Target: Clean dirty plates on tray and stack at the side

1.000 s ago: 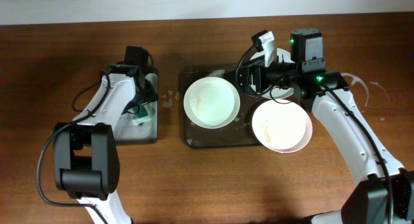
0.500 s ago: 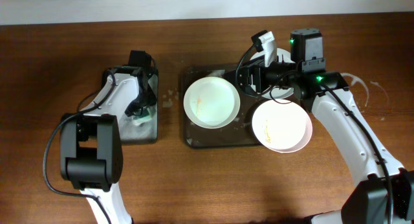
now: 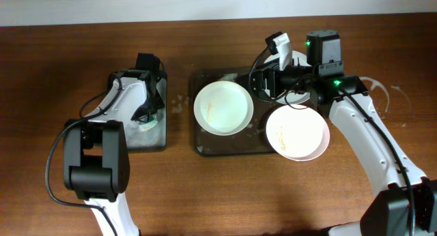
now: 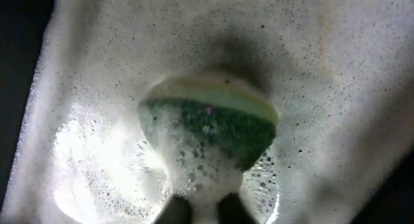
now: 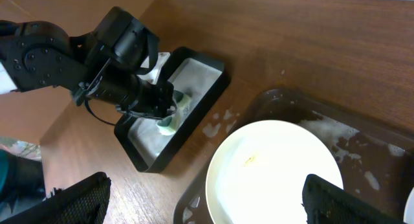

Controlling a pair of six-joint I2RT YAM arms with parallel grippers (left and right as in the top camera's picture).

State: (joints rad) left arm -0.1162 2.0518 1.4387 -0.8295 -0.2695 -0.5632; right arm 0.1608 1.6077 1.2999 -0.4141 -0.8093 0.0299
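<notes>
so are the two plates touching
Apart. The overhead view shows a strip of tray between the left plate and the right plate.

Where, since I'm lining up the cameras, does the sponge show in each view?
Overhead: sponge at left, in the small tray, amid foam.
Left wrist: centre of the picture, green and foamy.
Right wrist: left of centre, in that tray.
Shared landmark: the small tray's foamy floor.

Overhead faces straight down on the brown wooden table [image 3: 68,195]; left wrist is very near the foamy green sponge [image 4: 213,117]; right wrist, oblique, sees both too.
</notes>
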